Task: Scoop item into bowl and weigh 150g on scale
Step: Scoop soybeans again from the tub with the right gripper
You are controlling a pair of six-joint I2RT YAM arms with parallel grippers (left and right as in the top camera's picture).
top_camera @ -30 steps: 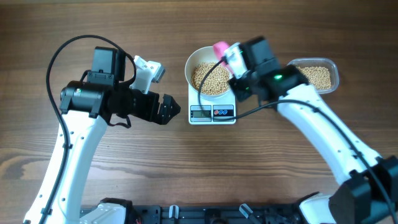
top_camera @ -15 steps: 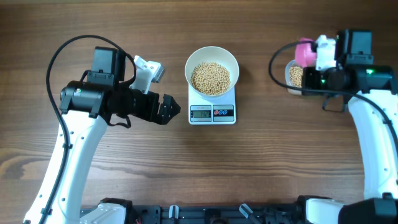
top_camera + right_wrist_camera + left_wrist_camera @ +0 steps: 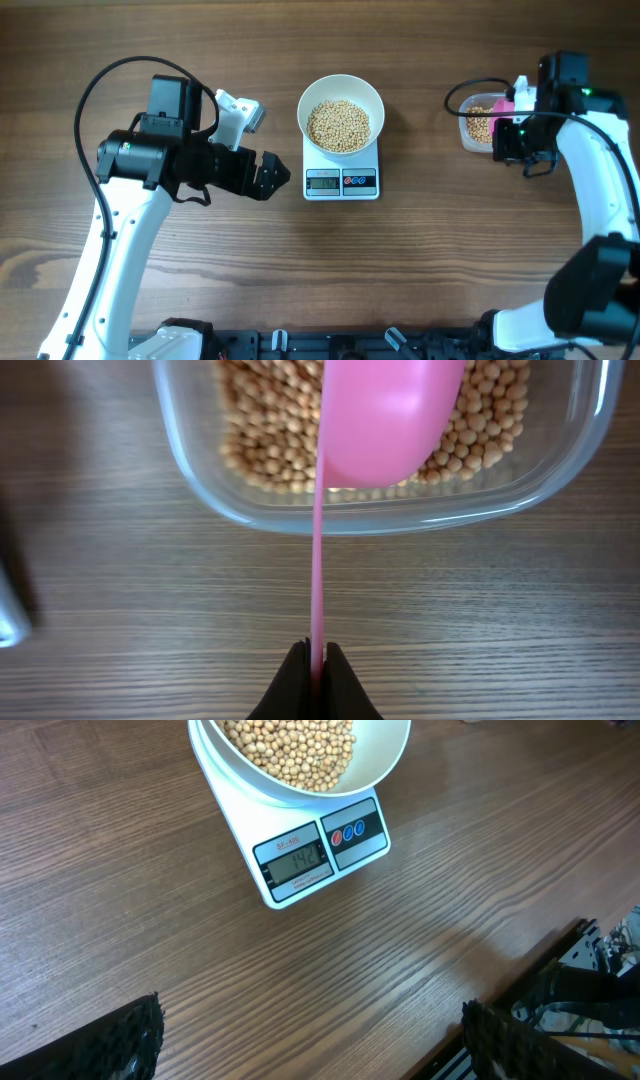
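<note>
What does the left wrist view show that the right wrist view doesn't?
Left wrist only: the scale with the white bowl on it. Right wrist only: the pink scoop, its handle pinched in the shut right gripper, head over the clear tub. Both: tan beans and the wooden table.

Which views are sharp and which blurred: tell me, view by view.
Overhead: evenly lit, sharp. Left wrist: scale display crisp; own fingers dark and blurred at the bottom edge. Right wrist: pink scoop soft, close to the lens; glare on the clear tub rim.
</note>
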